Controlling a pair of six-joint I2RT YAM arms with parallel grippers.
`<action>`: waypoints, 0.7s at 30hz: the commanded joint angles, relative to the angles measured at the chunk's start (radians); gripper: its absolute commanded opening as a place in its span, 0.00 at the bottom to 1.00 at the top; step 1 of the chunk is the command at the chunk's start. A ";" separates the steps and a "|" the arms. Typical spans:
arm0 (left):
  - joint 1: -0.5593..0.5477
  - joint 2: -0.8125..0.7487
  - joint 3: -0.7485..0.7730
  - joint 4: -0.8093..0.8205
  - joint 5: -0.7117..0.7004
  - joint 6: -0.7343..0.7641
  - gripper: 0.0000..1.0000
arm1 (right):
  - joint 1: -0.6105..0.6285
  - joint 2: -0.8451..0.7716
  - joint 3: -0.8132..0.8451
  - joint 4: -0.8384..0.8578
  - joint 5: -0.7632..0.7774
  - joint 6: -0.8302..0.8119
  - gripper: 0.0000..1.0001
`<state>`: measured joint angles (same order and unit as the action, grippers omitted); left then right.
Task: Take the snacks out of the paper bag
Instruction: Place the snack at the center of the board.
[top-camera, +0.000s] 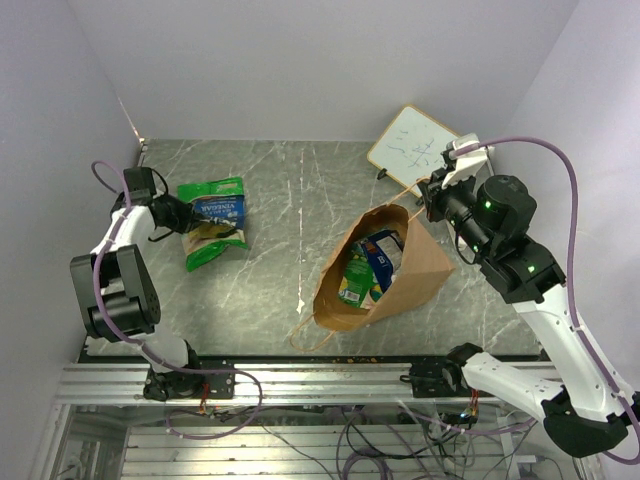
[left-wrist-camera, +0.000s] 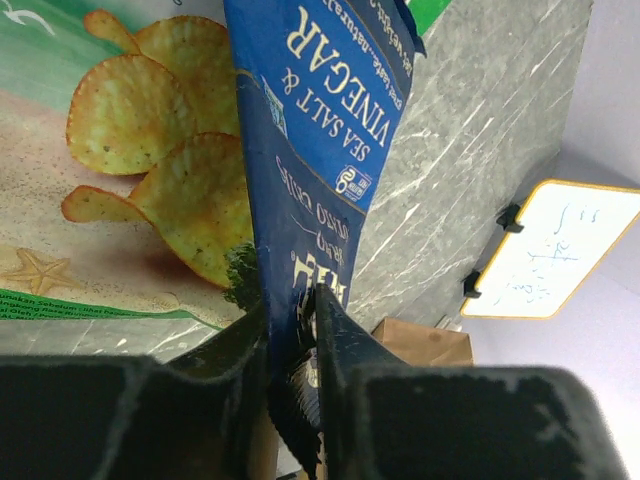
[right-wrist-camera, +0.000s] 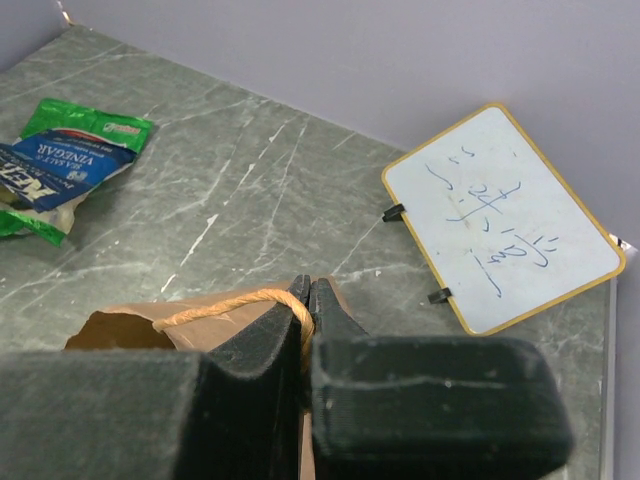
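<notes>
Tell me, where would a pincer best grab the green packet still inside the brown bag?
Probably by its upper edge, coming down through the mouth of the paper bag. The green packet lies beside a blue packet, walled in by paper on every side, so only its top is exposed. The right pincer holds a handle there.

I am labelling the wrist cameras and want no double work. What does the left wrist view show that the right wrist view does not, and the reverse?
Only the left wrist view: the left fingers shut on the edge of the green and blue packet, with its chip picture close up. Only the right wrist view: the right fingers shut on the twisted handle of the paper bag. Both: the green and blue packet, the white board, the grey table and part of the bag.
</notes>
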<state>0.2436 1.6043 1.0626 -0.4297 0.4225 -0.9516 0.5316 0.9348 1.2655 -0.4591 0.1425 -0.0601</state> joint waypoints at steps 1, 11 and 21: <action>0.007 -0.007 -0.015 0.020 0.002 0.035 0.31 | -0.001 -0.002 0.026 -0.002 -0.009 0.014 0.00; 0.001 -0.237 -0.067 -0.071 0.017 0.057 0.98 | -0.001 -0.022 0.050 -0.088 -0.022 0.064 0.00; -0.416 -0.537 -0.224 0.038 -0.055 -0.141 0.97 | -0.001 -0.039 0.060 -0.168 -0.048 0.143 0.00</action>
<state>0.0212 1.1408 0.8734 -0.4675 0.4183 -0.9855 0.5316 0.9108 1.2942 -0.5999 0.0998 0.0372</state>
